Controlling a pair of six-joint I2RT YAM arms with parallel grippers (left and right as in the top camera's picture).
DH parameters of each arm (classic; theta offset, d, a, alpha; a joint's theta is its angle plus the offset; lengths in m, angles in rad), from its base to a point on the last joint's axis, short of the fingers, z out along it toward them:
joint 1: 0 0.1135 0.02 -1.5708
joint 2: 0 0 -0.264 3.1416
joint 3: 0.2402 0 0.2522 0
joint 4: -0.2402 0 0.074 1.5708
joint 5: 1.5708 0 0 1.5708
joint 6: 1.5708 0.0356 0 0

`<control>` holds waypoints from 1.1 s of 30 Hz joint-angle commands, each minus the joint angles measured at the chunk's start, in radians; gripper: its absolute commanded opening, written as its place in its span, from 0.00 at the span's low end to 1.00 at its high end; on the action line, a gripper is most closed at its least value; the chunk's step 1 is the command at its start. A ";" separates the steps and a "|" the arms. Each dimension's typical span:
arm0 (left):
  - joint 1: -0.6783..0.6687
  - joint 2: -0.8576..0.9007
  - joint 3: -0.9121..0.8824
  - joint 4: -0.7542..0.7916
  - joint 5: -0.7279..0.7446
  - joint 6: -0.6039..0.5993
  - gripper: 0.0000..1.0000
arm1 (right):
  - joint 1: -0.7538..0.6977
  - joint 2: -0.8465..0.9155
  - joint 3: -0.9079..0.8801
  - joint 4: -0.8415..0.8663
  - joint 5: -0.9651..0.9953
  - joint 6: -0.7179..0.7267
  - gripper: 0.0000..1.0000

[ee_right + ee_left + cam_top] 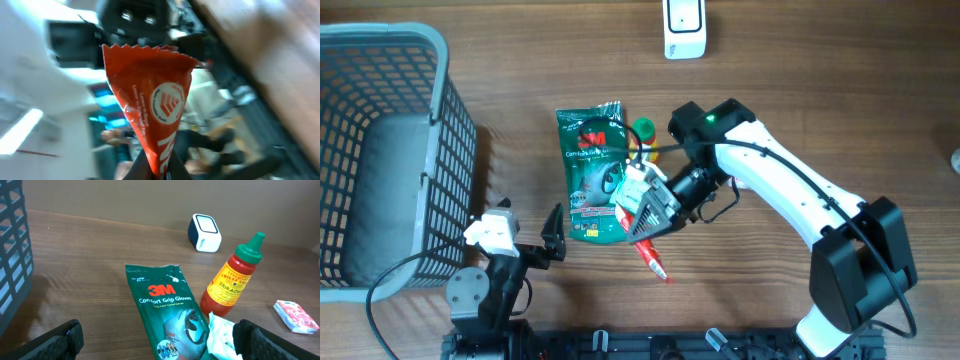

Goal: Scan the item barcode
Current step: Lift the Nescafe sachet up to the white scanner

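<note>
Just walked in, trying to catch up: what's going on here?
The right claw is shut on a red packet, holding it over the 3M gloves pack. The left claw sits open and empty beside the basket. The white scanner stands at the far side, and the packet isn't at it yet.

Wooden table (pixel 820 100) with basket (pixel 448 150), glove pack (pixel 590 160), sriracha bottle (pixel 232 277), scanner (pixel 684 25), small packet (pixel 295 316).

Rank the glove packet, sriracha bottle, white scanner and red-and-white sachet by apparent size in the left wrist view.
1. glove packet, lower end hidden.
2. sriracha bottle.
3. white scanner and red-and-white sachet: about alike, and the scanner sits farther off, so no ranking between them.
</note>
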 commanded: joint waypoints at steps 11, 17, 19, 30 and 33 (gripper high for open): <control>-0.005 -0.007 -0.005 0.003 0.012 -0.006 1.00 | 0.001 -0.013 0.002 0.317 0.097 0.475 0.04; -0.005 -0.007 -0.005 0.003 0.012 -0.006 1.00 | 0.001 -0.086 0.003 0.057 0.213 0.195 0.04; -0.005 -0.007 -0.005 0.003 0.012 -0.006 1.00 | 0.001 -0.148 0.003 -0.014 0.476 0.249 0.04; -0.005 -0.007 -0.005 0.003 0.012 -0.006 1.00 | 0.001 -0.285 0.003 0.243 1.626 0.878 0.05; -0.005 -0.007 -0.005 0.003 0.012 -0.006 1.00 | 0.001 -0.265 0.003 0.484 1.601 0.550 0.05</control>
